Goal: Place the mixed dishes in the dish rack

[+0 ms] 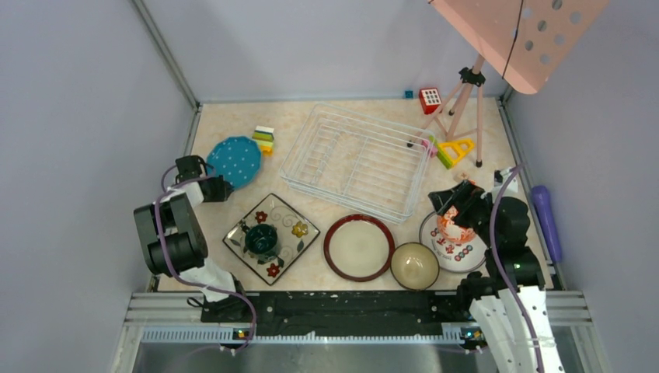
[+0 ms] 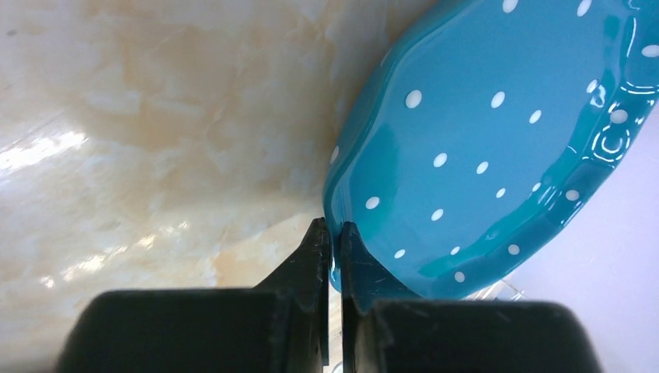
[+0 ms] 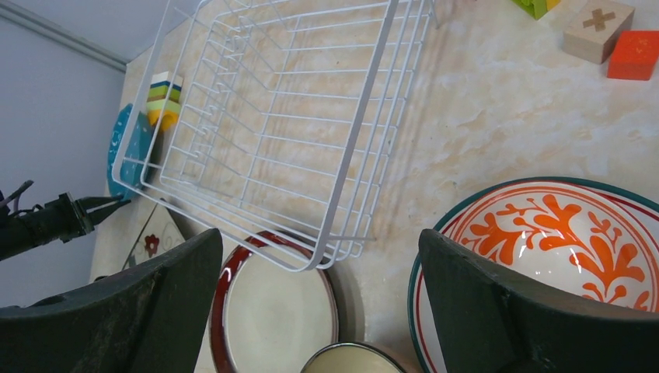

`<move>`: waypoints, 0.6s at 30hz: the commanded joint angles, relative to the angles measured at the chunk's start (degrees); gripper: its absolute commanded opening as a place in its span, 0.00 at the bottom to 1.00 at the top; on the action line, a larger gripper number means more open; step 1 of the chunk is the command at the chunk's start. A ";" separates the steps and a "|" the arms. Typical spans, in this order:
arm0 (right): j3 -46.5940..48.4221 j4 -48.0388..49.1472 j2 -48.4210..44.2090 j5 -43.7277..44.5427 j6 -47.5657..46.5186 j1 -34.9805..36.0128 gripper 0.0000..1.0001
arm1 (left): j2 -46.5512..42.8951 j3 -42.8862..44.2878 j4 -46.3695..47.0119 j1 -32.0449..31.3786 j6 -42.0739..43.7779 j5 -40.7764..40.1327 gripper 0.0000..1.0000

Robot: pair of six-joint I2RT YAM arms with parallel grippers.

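Observation:
My left gripper (image 1: 220, 187) (image 2: 332, 230) is shut on the rim of the blue polka-dot plate (image 1: 235, 160) (image 2: 482, 148) at the back left. The white wire dish rack (image 1: 357, 159) (image 3: 295, 116) holds nothing. The teal mug (image 1: 260, 239) stands on the square floral plate (image 1: 294, 233). To its right lie the brown-rimmed cream plate (image 1: 359, 247) (image 3: 272, 311) and the tan bowl (image 1: 414, 266) (image 3: 350, 359). My right gripper (image 1: 455, 200) (image 3: 320, 237) is open above the red-white bowl (image 1: 453, 227) (image 3: 575, 241), which sits on the white red-marked plate (image 1: 458, 255).
A pink perforated stand on a tripod (image 1: 466, 85) stands at the back right, right of the rack. Toy blocks lie behind the blue plate (image 1: 264, 140) and around the tripod (image 1: 430, 99) (image 1: 455, 150). A purple cylinder (image 1: 546, 221) lies by the right wall.

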 commanded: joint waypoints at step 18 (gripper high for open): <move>2.57 6.13 4.03 -7.67 3.20 -0.18 0.93 | -27.76 -3.17 1.93 0.09 4.06 5.73 0.00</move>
